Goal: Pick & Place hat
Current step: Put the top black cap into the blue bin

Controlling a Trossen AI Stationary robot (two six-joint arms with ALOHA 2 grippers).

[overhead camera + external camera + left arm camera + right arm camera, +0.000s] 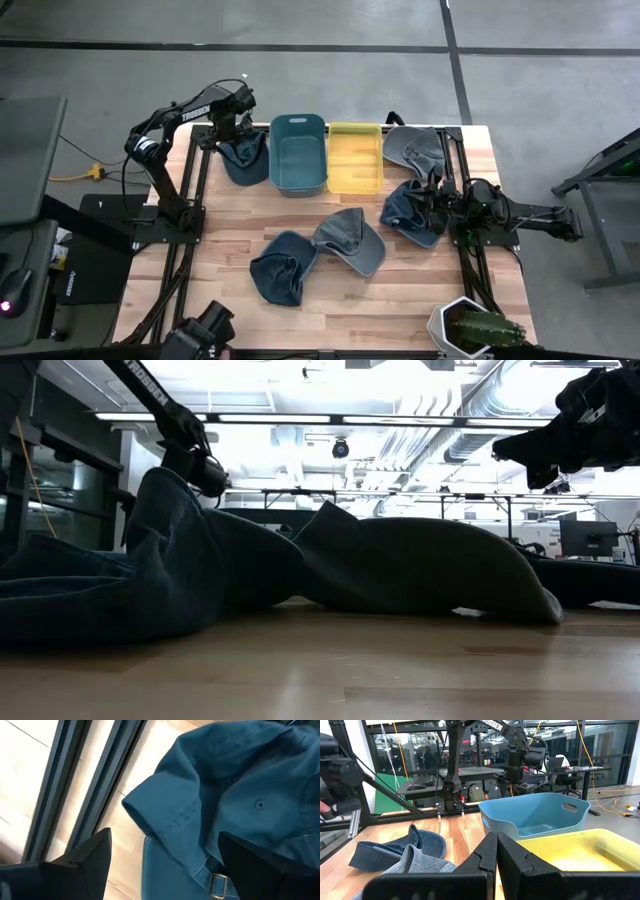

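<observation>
Several caps lie on the wooden table. A blue cap (245, 158) rests at the far left beside the blue bin (298, 152). My left gripper (232, 125) hangs over it, open. In the left wrist view its fingers stand on either side of the cap's rear part (200, 810), near the strap buckle (217, 882). My right gripper (440, 203) hovers shut and empty above a dark blue cap (408, 212) at the right; its closed fingers (496, 851) point toward the bins. A grey cap (415, 148) lies beyond it. My left gripper comes at the blue cap from above with its fingers apart. One finger (260, 865) shows in front of the crown by the strap buckle, and the other (85, 865) is over bare table. I cannot tell whether either touches the cap.
A yellow bin (355, 157) sits to the right of the blue bin at the far edge. A grey-blue cap (350, 240) and a dark denim cap (283, 268) lie mid-table. A potted plant (470, 330) stands at the near right corner. Black frame rails (190, 180) run along both sides.
</observation>
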